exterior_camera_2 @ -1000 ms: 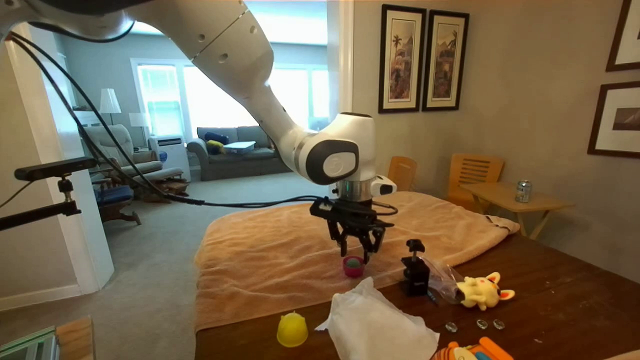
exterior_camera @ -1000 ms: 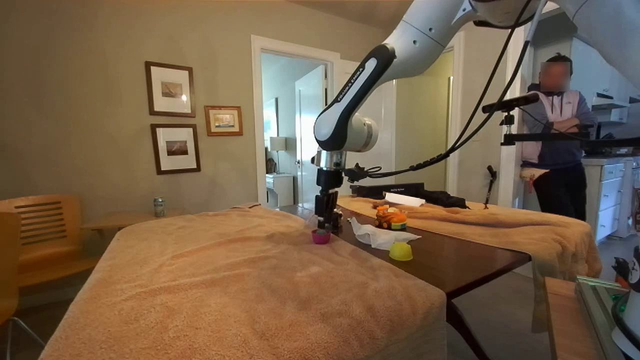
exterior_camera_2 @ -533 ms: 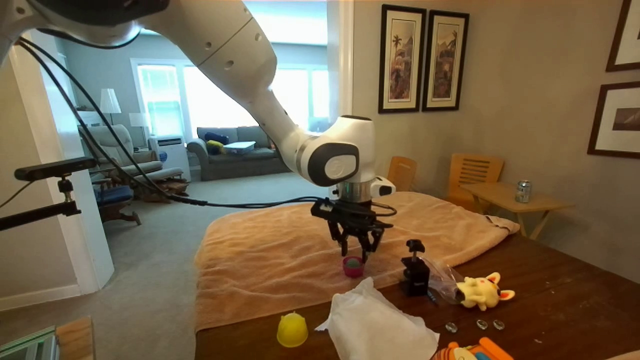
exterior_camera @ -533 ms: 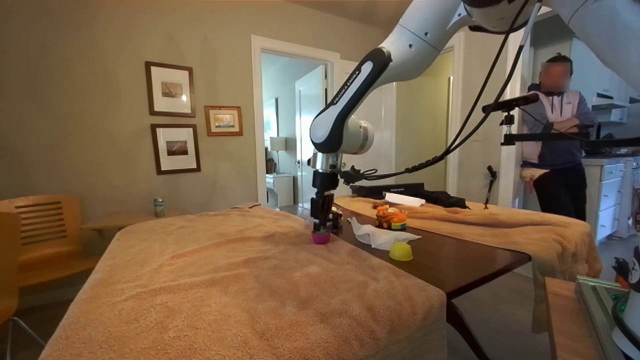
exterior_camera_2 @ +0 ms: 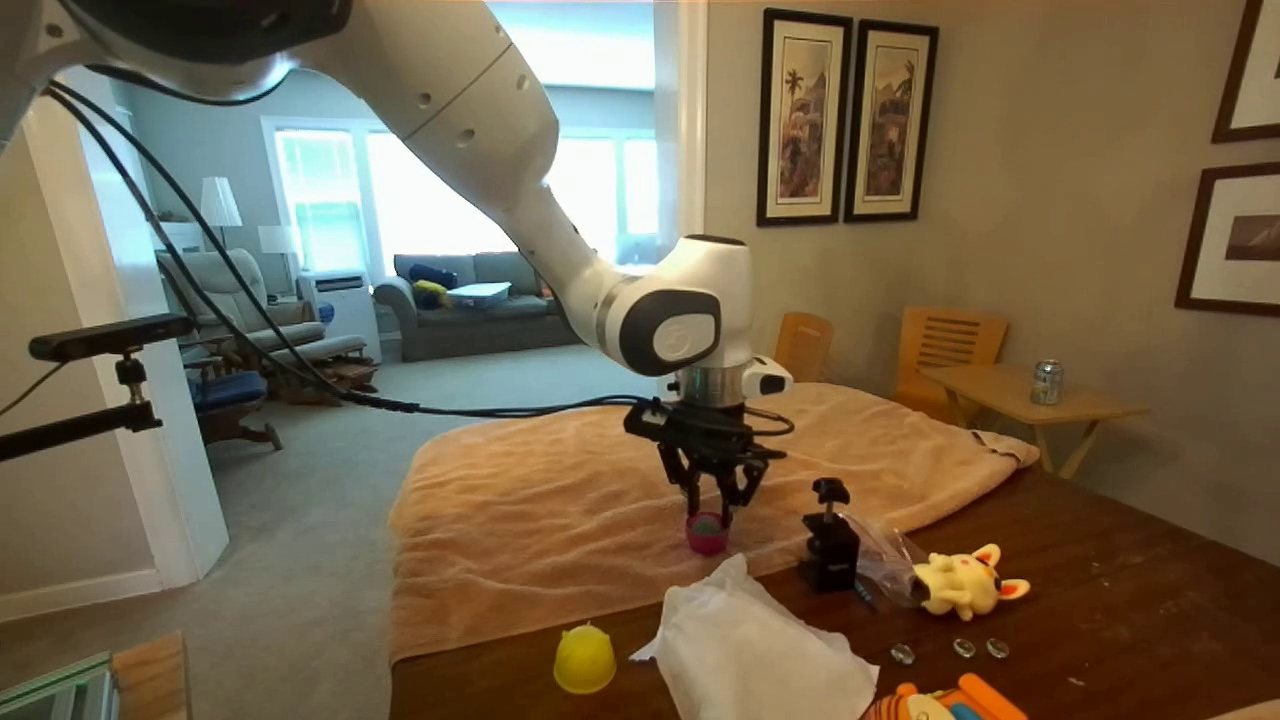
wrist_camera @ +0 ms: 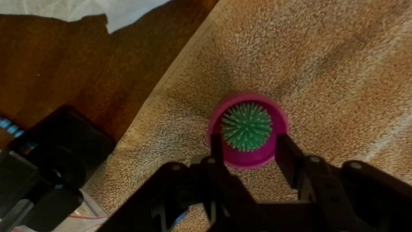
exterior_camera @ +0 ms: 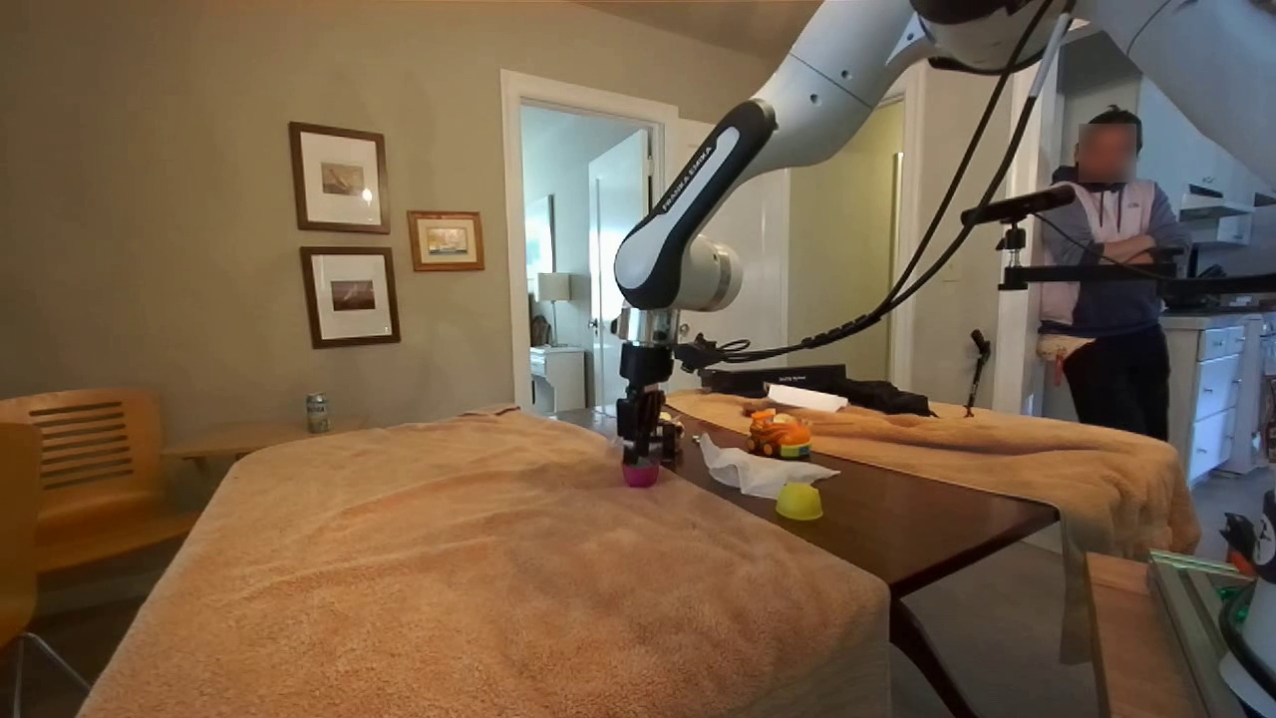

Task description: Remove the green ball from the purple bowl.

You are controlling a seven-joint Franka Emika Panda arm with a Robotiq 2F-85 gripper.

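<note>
The green ball (wrist_camera: pixel 247 127) has many short soft spikes and sits inside the purple bowl (wrist_camera: pixel 246 161) in the wrist view. The bowl rests upright on the peach towel; it shows in both exterior views (exterior_camera: pixel 640 477) (exterior_camera_2: pixel 707 545). The ball's top shows inside it in an exterior view (exterior_camera_2: pixel 706 524). My gripper (wrist_camera: pixel 249 137) points down over the bowl, open, with one finger on either side of the ball and a gap beside each. The fingertips are at about rim height in an exterior view (exterior_camera_2: pixel 711 518); whether they touch the bowl I cannot tell.
A black clamp (exterior_camera_2: pixel 832 545) stands close to the bowl, beside a plastic bag and a yellow toy (exterior_camera_2: pixel 965 582). White paper (exterior_camera_2: pixel 755 645), a yellow-green cup (exterior_camera_2: pixel 585 662) and an orange toy (exterior_camera: pixel 780 437) lie on the dark wooden table (exterior_camera_2: pixel 1130 600). The peach towel (exterior_camera: pixel 518 578) covers part of it.
My gripper has come down slightly and shifted a little to the left in an exterior view, centring over the bowl. Its fingers have drawn somewhat closer together. The bowl and ball have not moved.
</note>
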